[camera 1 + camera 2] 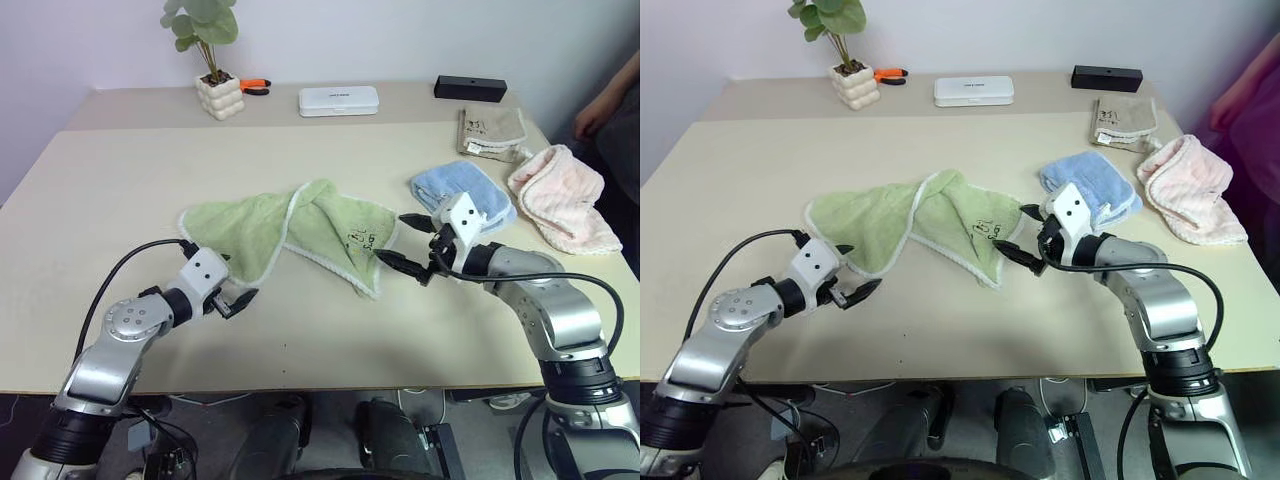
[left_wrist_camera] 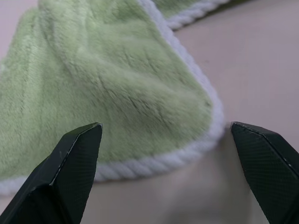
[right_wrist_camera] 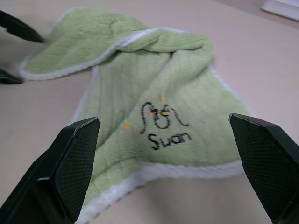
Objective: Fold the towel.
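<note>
The towel point(image 1: 300, 225) is light green with white edging and lies crumpled in the middle of the table, one flap folded over itself. Black handwritten marks point(image 3: 163, 123) sit near its right corner. My left gripper point(image 1: 238, 276) is open at the towel's near left corner, and that white-edged corner point(image 2: 205, 135) lies between its fingers in the left wrist view. My right gripper point(image 1: 394, 236) is open just off the right corner, its fingers either side of the marked flap in the right wrist view. Neither gripper holds any cloth.
A folded light blue towel point(image 1: 462, 190) and a pink fluffy towel point(image 1: 560, 195) lie right of the right gripper. Behind them is a beige cloth point(image 1: 490, 132). At the back stand a potted plant point(image 1: 220, 95), a white case point(image 1: 338, 100) and a black box point(image 1: 470, 88). A person's hand point(image 1: 600, 110) shows at the far right.
</note>
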`<state>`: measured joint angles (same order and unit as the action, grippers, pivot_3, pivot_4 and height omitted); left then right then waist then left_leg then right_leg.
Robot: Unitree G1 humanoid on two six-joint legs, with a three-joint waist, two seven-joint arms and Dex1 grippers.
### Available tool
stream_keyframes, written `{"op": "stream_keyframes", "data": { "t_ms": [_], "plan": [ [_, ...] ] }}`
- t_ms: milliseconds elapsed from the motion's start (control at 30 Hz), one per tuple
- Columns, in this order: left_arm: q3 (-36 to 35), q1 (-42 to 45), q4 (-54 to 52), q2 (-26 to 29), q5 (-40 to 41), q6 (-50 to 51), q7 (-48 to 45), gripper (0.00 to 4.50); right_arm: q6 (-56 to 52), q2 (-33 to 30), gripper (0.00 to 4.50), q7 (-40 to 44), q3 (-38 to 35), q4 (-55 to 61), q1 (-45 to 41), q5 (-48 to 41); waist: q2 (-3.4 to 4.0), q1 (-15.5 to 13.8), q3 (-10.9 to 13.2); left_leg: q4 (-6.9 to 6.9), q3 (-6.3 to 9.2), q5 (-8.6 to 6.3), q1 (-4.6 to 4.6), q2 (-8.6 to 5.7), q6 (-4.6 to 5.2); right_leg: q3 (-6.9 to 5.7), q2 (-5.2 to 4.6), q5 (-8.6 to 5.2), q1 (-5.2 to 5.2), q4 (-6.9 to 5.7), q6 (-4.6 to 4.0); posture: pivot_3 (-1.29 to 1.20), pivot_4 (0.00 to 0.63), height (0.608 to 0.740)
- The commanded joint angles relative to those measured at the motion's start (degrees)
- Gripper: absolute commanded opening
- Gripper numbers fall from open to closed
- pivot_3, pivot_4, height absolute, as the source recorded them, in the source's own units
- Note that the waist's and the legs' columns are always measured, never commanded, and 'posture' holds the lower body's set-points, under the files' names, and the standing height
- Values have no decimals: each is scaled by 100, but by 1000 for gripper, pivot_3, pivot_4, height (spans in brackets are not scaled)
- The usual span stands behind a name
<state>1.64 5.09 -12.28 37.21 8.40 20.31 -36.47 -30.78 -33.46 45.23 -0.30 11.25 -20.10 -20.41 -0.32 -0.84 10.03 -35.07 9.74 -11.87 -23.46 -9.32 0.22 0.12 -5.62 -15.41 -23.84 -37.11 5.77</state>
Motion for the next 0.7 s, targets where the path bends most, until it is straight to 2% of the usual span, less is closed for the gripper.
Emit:
{"op": "stream_keyframes", "data": {
  "t_ms": [33, 167, 233, 367, 467, 567, 700],
  "plan": [
    [19, 115, 240, -120, -42, -121, -2, 3124, 75, 27, 4500, -21, -41, 181, -176, -56, 0, 4, 0, -1, 0, 0, 0, 0, 0, 0, 0, 1, 0, 0, 1, 0, 150, 738],
    [-39, 103, 364, -136, -121, -346, -33, 1014, 26, 34, 4500, -41, -19, 195, -234, -64, -1, 16, 0, 0, 0, 0, 0, 0, 0, 0, 1, 3, -2, -2, 4, 0, 150, 738],
    [-110, 46, 364, -119, -136, -424, -10, 190, -47, 72, 4500, -125, -15, 103, -317, -45, -1, 23, 0, 1, 0, 0, 0, 1, 0, 0, 1, 3, -3, -3, 4, 0, 150, 738],
    [-697, -316, 57, -51, 138, -543, 8, 80, -211, 144, 4500, -444, 75, -504, -784, 234, -2, 46, 0, 1, -3, 0, 0, 1, 0, 5, 2, 4, -7, -5, 3, 0, 150, 738],
    [-1083, -593, -189, -4, 417, -505, -100, 80, -564, 282, 4500, -491, 25, -863, -1121, 50, -2, 33, 1, 4, -7, 1, -1, 4, 0, 6, 3, 5, -13, -5, 1, 0, 150, 738],
    [-1543, -1083, -389, 196, 631, -543, -353, 80, -714, 717, 4500, -791, 121, -2147, -1903, 235, -2, 62, 1, 5, -8, 1, -1, 7, -1, 6, 4, 6, -14, -6, -1, 0, 150, 738],
    [-1646, -1264, -434, 302, 634, -518, -412, 80, -180, 1001, 4500, -920, 295, -3668, -2578, 692, 1, 53, 3, 5, -19, 4, -1, 10, -4, 13, 7, 12, -17, -5, -14, 0, 150, 738]
  ]
}}
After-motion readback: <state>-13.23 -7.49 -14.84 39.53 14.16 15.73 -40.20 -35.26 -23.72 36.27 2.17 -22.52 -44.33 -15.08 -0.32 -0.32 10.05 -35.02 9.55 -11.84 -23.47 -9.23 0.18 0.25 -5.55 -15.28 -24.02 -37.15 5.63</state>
